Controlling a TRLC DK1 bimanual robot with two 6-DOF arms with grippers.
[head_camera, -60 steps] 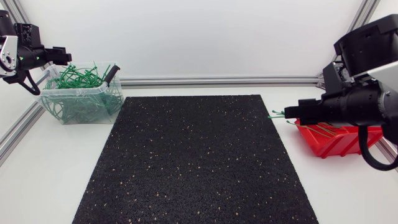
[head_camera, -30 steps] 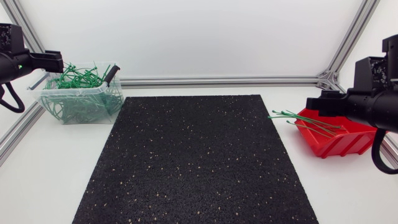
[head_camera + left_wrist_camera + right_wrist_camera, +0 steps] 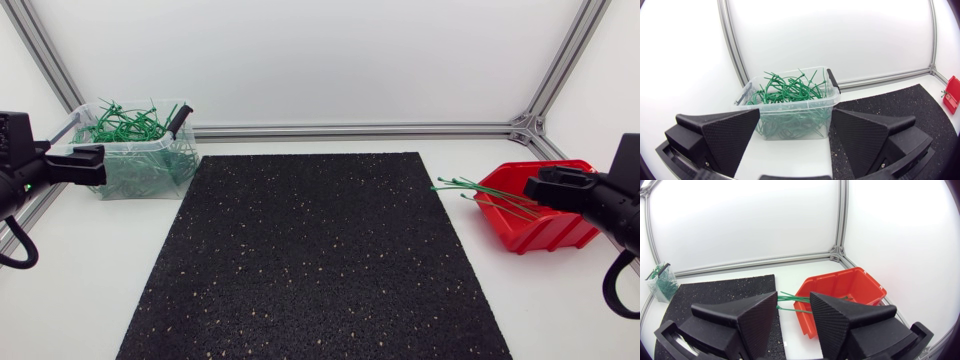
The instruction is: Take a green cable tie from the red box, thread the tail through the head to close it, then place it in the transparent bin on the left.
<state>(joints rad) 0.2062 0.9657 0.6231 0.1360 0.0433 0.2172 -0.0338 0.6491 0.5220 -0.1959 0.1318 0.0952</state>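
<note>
Left fingers [image 3: 725, 135] and right fingers [image 3: 750, 315] have retreated beside the black mat [image 3: 315, 250].

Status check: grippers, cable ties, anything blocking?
Left gripper open, empty, facing transparent bin. Right gripper open, empty, facing red box. Green cable ties poking over its rim. Nothing blocking.

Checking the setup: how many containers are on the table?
2: the transparent bin of green ties by the mat's far left corner, the red box beside its right edge.
</note>
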